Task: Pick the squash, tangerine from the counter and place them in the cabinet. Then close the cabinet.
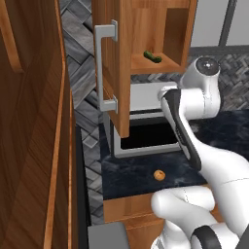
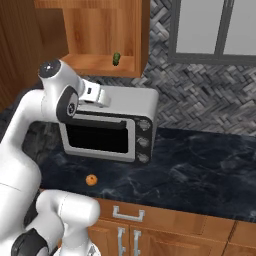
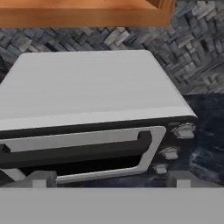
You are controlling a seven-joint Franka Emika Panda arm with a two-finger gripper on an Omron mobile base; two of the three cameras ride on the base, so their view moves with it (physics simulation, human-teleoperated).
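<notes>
1. The squash (image 1: 152, 56) already lies on the shelf of the open cabinet (image 1: 176, 62), so by my reading the first half of the picking is done.
2. The tangerine (image 1: 158, 175) sits on the tabletop (image 2: 200, 165), in front of the toaster oven (image 2: 120, 125), at about 7 o'clock from its door in the right base view; it is not yet fetched.
3. The cabinet door (image 1: 114, 63) stands open, its silver handle (image 1: 104, 68) facing the left base camera; closing is left for last.
4. The arm is folded high; the claw (image 3: 109, 177) hovers over the oven top, jaws spread wide and holding nothing, looking down across the oven's front.
</notes>
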